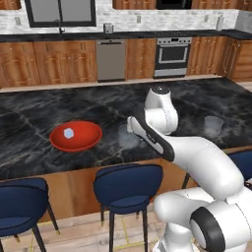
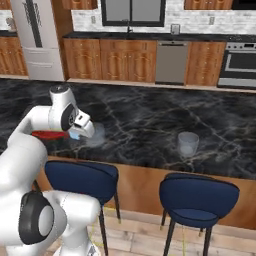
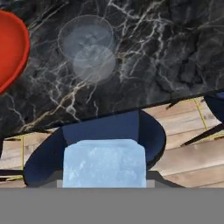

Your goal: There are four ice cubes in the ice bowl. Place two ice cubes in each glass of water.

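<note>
A dark marble island counter with pale veins runs across a kitchen of wooden cabinets, with a steel dishwasher and an oven against the back wall and a fridge at the far left in the right base view. Blue stools stand along the near edge of the island.

On the counter sits the ice bowl, shallow and bright red, with one small pale ice cube lying in it, a little off its middle. Just beside the bowl, toward the arm, stands a glass of water (faint and hard to make out against the marble). The hand view looks down into this glass, and the red rim of the bowl shows at that view's left edge, near the glass but apart from it. A second glass stands well apart, farther along the counter near its front edge.

The gripper hangs over the near edge of the counter, between the bowl and the first glass as the right base view shows it. It is clenched on a held ice cube: the hand view shows a pale-blue block sitting squarely at the bottom, where the fingertips are, hiding them. Below the block in that view are a blue stool seat and the wooden floor.
</note>
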